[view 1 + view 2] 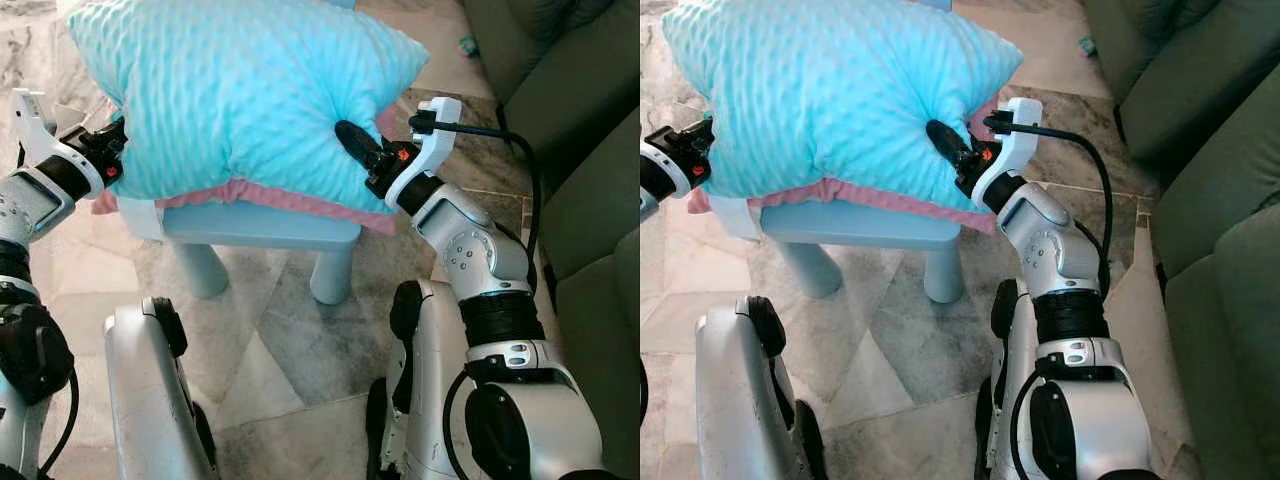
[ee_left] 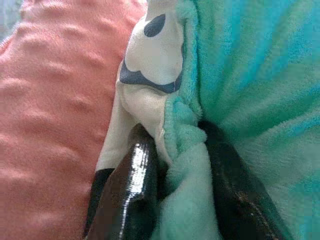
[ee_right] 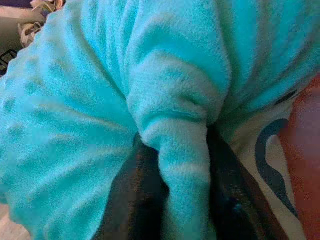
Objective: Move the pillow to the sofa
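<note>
Two tools have the pillow [image 1: 235, 90] between them: the left tool [image 1: 118, 140] is clamped on a fold of teal plush at the pillow's left side, and the right tool [image 1: 350, 140] is clamped on a pinched ridge at its right side, the cloth bunched between the black fingers [image 3: 142, 200] in each wrist view. The pillow lies on a small pale-blue stool [image 1: 262, 228], on top of a pink cushion [image 1: 300, 202] and a white printed cloth [image 2: 150, 75]. It looks light, soft and very yielding, with a dimpled fleece that should not slip; held by the skin alone it will likely sag in the middle, so a deep bite at both ends seems right. The floor [image 1: 280, 340] is grey marbled tile. The green sofa [image 1: 1200, 120] stands near on the robot's right, so the carry is probably a short turn.
</note>
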You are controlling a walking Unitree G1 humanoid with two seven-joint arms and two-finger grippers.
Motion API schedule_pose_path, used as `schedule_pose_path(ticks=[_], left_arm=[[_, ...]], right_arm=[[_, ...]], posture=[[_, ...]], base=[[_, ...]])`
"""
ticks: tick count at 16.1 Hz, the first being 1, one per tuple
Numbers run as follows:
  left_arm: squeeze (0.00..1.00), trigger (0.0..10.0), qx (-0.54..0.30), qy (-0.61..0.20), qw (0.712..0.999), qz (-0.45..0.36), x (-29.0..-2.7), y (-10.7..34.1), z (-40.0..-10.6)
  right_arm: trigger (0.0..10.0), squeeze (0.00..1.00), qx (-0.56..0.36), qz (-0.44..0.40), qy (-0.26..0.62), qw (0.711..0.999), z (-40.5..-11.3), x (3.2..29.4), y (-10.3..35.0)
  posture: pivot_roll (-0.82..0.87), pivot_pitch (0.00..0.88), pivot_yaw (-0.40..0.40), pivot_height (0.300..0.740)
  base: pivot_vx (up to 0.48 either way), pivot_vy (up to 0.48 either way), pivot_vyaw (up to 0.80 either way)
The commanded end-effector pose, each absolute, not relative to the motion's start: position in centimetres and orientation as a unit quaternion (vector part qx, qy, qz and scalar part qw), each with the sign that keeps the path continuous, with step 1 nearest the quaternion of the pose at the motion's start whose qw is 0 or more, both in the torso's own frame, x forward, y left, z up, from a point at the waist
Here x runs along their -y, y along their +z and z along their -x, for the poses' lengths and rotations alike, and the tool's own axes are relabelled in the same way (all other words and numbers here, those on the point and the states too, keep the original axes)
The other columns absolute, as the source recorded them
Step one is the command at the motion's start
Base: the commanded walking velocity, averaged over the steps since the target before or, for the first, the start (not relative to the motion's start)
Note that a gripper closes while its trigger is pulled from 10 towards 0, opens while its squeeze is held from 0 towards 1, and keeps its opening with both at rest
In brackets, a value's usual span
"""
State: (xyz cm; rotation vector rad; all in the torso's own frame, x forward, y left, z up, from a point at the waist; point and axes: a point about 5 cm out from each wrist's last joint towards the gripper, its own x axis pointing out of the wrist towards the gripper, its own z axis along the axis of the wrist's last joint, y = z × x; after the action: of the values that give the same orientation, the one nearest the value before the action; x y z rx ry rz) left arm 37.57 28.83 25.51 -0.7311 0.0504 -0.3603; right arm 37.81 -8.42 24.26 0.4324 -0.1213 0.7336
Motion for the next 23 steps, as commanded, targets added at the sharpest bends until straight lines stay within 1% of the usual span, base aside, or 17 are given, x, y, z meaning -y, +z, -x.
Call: schedule_pose_path(ticks=[1,4,5,7,11,14,15,16,17,18,19,20,22,23], left_arm=[[0.00,0.0,-0.038,-0.165,0.921,0.352,-28.8,24.7,-37.5],[0.00,0.0,-0.017,-0.148,0.931,0.334,-29.0,23.9,-37.4],[0.00,0.0,-0.014,-0.133,0.925,0.355,-28.9,22.0,-36.8],[0.00,0.0,-0.007,-0.114,0.930,0.350,-28.6,20.0,-35.9],[0.00,0.0,0.044,-0.080,0.945,0.315,-27.9,19.8,-35.6],[0.00,0.0,0.109,-0.030,0.961,0.252,-27.6,21.3,-35.7],[0.00,0.0,0.137,-0.018,0.966,0.217,-27.3,22.2,-35.8],[0.00,0.0,0.175,0.003,0.971,0.161,-26.9,23.6,-36.0],[0.00,0.0,0.192,0.011,0.972,0.131,-26.3,24.3,-36.0],[0.00,0.0,0.204,0.019,0.973,0.105,-25.7,24.8,-36.0],[0.00,0.0,0.210,0.033,0.974,0.079,-25.0,25.0,-35.9],[0.00,0.0,0.214,0.054,0.974,0.040,-24.4,25.1,-35.7],[0.00,0.0,0.231,0.076,0.970,0.008,-22.6,24.3,-34.5],[0.00,0.0,0.241,0.084,0.967,-0.008,-22.2,24.2,-34.0]], right_arm=[[0.0,0.00,0.041,-0.204,0.359,0.910,-37.5,7.9,23.4],[0.0,0.00,0.040,-0.206,0.356,0.911,-37.5,7.8,23.0],[0.0,0.00,0.038,-0.205,0.356,0.911,-37.4,7.5,22.7],[0.0,0.00,0.040,-0.199,0.357,0.912,-37.4,7.1,22.5],[0.0,0.00,0.055,-0.195,0.343,0.917,-37.6,7.0,22.6],[0.0,0.00,0.077,-0.179,0.324,0.926,-37.8,7.3,22.6],[0.0,0.00,0.091,-0.170,0.315,0.929,-37.7,7.4,22.9],[0.0,0.00,0.117,-0.145,0.301,0.935,-37.7,7.6,23.7],[0.0,0.00,0.136,-0.128,0.295,0.937,-37.4,7.7,24.3],[0.0,0.00,0.158,-0.092,0.287,0.940,-37.2,7.9,24.7],[0.0,0.00,0.172,-0.076,0.280,0.941,-36.9,8.2,25.0],[0.0,0.00,0.185,-0.063,0.269,0.943,-36.6,8.7,25.1],[0.0,0.00,0.192,-0.044,0.254,0.947,-35.7,9.8,24.6],[0.0,0.00,0.193,-0.046,0.240,0.950,-35.5,10.2,24.4]], posture=[[-0.13,0.390,-0.093,0.352],[-0.12,0.376,-0.096,0.352],[-0.12,0.356,-0.100,0.352],[-0.11,0.321,-0.104,0.352],[-0.09,0.225,-0.092,0.352],[-0.09,0.144,-0.081,0.352],[-0.09,0.129,-0.079,0.352],[-0.10,0.077,-0.074,0.352],[-0.10,0.056,-0.070,0.352],[-0.10,0.041,-0.066,0.352],[-0.10,0.022,-0.061,0.352],[-0.10,0.007,-0.058,0.352],[-0.10,0.000,-0.048,0.352],[-0.10,0.000,-0.047,0.352]], base=[[0.000,0.000,0.00],[0.000,0.000,0.00],[0.000,0.000,0.00],[0.000,0.000,0.00],[0.000,0.000,0.00],[0.000,0.000,0.00],[0.000,0.000,0.00],[0.000,0.000,0.00],[0.000,0.000,0.00],[0.000,0.000,0.00],[0.000,0.000,0.00],[0.000,0.000,0.00],[0.000,0.000,0.00],[0.000,0.000,0.00]])
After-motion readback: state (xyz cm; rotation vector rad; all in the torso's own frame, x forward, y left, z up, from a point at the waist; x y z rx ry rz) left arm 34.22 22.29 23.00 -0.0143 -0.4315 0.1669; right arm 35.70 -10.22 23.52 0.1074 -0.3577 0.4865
